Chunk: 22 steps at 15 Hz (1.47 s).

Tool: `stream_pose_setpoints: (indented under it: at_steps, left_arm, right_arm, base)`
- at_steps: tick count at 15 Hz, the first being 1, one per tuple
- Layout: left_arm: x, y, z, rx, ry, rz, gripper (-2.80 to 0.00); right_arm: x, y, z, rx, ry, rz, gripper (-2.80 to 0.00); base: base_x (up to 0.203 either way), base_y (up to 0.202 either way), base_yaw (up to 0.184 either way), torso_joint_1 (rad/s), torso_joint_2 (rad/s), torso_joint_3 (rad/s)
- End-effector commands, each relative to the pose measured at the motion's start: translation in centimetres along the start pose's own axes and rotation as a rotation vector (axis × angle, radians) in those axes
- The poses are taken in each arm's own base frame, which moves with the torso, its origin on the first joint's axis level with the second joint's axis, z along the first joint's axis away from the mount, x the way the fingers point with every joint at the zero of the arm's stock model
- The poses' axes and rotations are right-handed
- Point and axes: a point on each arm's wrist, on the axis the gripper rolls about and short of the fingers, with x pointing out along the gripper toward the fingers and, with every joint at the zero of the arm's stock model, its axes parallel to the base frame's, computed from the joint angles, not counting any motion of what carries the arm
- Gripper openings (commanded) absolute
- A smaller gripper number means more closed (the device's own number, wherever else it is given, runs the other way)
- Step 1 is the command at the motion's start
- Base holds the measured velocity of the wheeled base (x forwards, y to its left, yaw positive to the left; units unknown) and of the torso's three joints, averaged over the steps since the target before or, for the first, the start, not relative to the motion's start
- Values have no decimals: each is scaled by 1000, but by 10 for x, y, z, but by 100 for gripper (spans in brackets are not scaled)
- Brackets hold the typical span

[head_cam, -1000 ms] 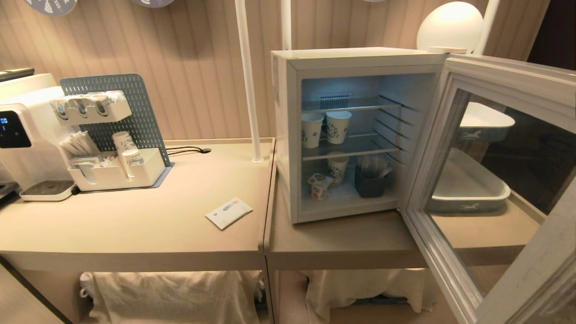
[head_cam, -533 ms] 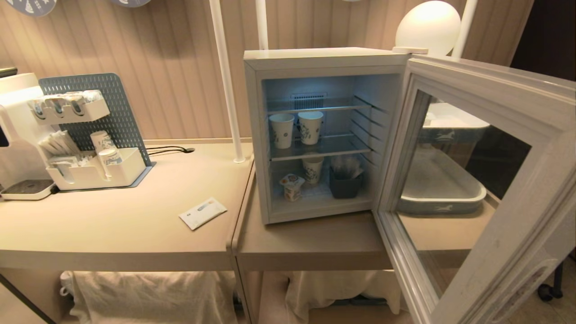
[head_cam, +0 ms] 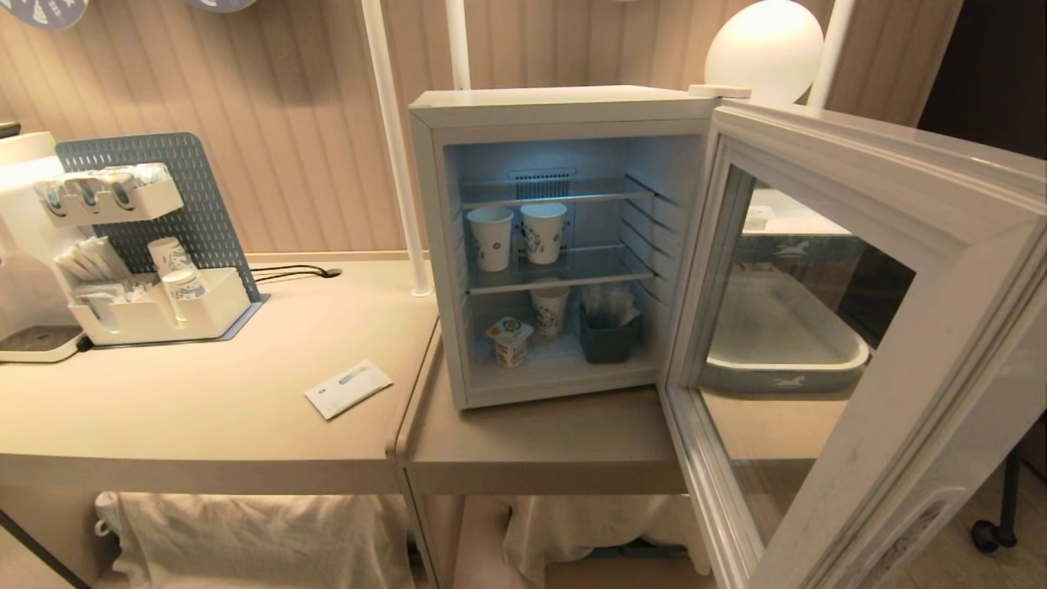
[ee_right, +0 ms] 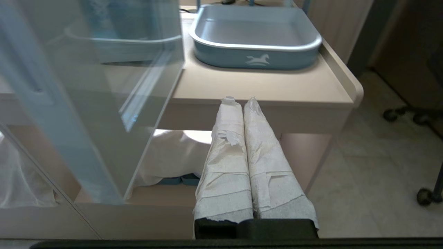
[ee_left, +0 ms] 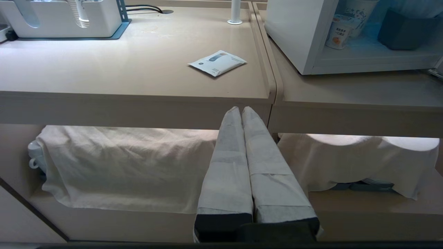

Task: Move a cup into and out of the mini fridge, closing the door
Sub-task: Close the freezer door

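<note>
The white mini fridge [head_cam: 556,102] stands on the right-hand counter with its door [head_cam: 867,270] swung wide open toward me on the right. The cup [head_cam: 510,341], a small white pot with a yellow-marked lid, sits on the fridge floor at the front left; the left wrist view also catches the cup [ee_left: 340,34]. Neither arm shows in the head view. My left gripper [ee_left: 241,109] is shut and empty, held low in front of the counter edge. My right gripper [ee_right: 239,101] is also shut and empty, low beside the open door's glass [ee_right: 104,69].
Taller paper cups [head_cam: 517,235] stand on the fridge's middle shelf, with a dark holder [head_cam: 607,339] on its floor. A white packet [head_cam: 348,388] lies on the left counter, near an organiser rack [head_cam: 155,311]. A blue-grey tray [ee_right: 256,34] sits behind the door. Cloth-covered items [ee_left: 121,166] fill the lower shelf.
The whole head view has shifted left, so the camera has moved to the right; the fridge and door now sit nearer the middle. Nothing on the counters has moved.
</note>
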Motion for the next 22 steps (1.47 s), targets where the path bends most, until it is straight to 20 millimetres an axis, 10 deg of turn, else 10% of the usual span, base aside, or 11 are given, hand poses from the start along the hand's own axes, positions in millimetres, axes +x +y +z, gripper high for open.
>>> stream_pose_setpoints:
  at_steps: [1, 5, 8, 13, 22]
  left_arm:
    - [0, 0, 0, 0, 3, 2, -280]
    - [0, 0, 0, 0, 3, 2, -280]
    - [0, 0, 0, 0, 3, 1, -280]
    - [0, 0, 0, 0, 3, 0, -280]
    - [0, 0, 0, -3, 3, 0, -280]
  right_arm:
    - [-2, 0, 3, 23, 33, 2, -280]
    - [15, -4, 58, 235, 199, -25, -280]
    - [82, -5, 83, 379, 496, -19, -280]
    - [165, -7, 91, 699, 659, 407, -280]
    - [216, 17, 102, 877, 681, 538, -280]
  base:
    - [0, 0, 0, 0, 0, 0]
    - [0, 0, 0, 0, 0, 0]
    - [0, 0, 0, 0, 0, 0]
    - [0, 0, 0, 0, 0, 0]
    - [0, 0, 0, 0, 0, 0]
